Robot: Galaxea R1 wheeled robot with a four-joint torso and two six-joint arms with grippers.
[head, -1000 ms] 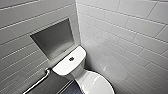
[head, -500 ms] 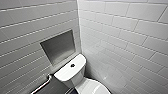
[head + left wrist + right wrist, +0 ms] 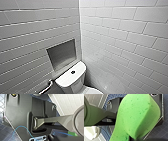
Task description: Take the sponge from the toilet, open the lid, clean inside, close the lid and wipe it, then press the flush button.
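The white toilet (image 3: 75,81) stands low in the head view, in the corner of two tiled walls. Its rounded tank top carries the small dark flush button (image 3: 73,72). Just a sliver of the bowl (image 3: 93,91) shows at the picture's lower edge, so I cannot tell how the lid stands. The bright green sponge (image 3: 136,116) looms large and close in the right wrist view, with my right gripper (image 3: 134,138) shut on its end. A small green patch (image 3: 74,134) shows past the robot's dark body in the left wrist view.
A square recessed niche (image 3: 62,53) sits in the left wall above the tank. A metal grab bar (image 3: 46,87) runs along that wall beside the toilet. Dark blue tiled floor (image 3: 162,134) lies below the arms. A thin blue cable (image 3: 23,128) crosses the robot's body.
The whole head picture has shifted: the toilet and niche now sit lower in it, so the camera has moved. The sponge stays in the right gripper.
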